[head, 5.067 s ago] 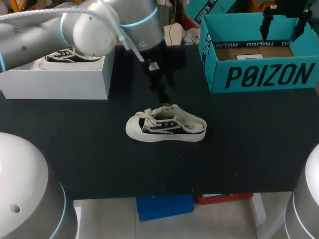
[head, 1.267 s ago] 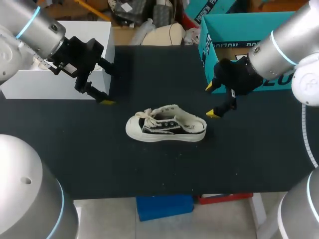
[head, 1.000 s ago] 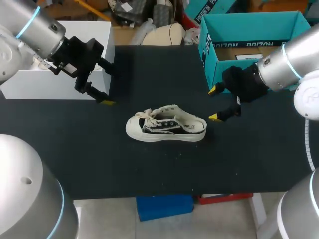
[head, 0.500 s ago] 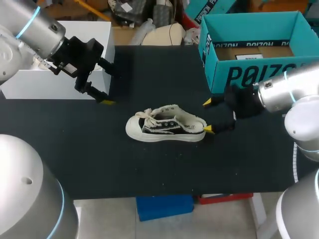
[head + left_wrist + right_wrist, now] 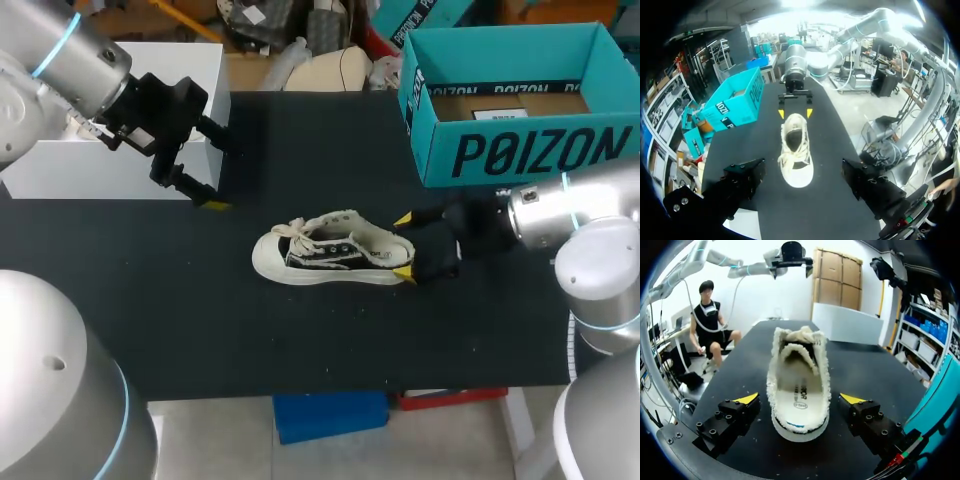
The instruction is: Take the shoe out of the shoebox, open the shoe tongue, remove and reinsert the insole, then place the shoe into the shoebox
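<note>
1. The right gripper [image 5: 403, 245] [image 5: 800, 399] is being held wide open with nothing gripped. The heel of the shoe [image 5: 330, 255] [image 5: 799, 365] is lying between its fingers, and a gap is showing at each side in the right wrist view.
2. The left gripper [image 5: 222, 176] [image 5: 805, 187] is also being held wide open and empty. It is well apart from the shoe's toe, which is pointing toward it.
3. The teal shoebox [image 5: 520, 155] [image 5: 737, 100] is standing open-topped just behind the right gripper's arm. A white box [image 5: 110, 165] [image 5: 855, 322] is standing right behind the left gripper. The shoe is resting upright on the black table [image 5: 300, 340] between the two grippers.
4. The white insole [image 5: 801, 402] is being shown most clearly in the right wrist view, inside the fleecy lining. The left gripper's yellow tips are looking black in its own view, and one of them is being hidden in the head view.
5. Being counted: two shoes (one in the white box), two boxes, two grippers.
</note>
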You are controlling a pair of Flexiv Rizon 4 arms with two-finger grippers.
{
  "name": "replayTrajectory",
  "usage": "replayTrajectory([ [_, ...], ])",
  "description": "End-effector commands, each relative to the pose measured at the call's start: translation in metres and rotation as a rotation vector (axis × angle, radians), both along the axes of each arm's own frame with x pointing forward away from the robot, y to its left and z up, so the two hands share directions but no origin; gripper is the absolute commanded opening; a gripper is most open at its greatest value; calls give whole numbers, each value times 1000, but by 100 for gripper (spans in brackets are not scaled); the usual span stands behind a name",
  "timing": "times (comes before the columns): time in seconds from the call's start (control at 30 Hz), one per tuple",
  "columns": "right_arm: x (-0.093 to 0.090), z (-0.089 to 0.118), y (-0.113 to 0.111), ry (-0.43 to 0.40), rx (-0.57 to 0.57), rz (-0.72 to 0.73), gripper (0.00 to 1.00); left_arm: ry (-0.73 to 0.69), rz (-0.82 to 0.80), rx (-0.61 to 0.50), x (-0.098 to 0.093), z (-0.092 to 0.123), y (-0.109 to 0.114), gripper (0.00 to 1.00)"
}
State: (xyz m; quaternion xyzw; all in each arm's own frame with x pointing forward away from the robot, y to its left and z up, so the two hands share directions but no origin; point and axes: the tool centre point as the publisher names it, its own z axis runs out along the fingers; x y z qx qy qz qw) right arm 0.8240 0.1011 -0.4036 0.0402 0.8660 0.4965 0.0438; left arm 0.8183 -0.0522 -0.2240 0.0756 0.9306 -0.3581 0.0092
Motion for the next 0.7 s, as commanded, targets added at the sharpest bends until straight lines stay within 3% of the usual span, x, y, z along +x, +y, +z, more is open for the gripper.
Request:
replayTrajectory([
  [0.03,5,-10,9,2,12,-1,100,-4,0,-1,0,-1,0,100],
  [0.7,6,-31,14,29,20,-17,100,-4,0,-1,0,-1,0,100],
])
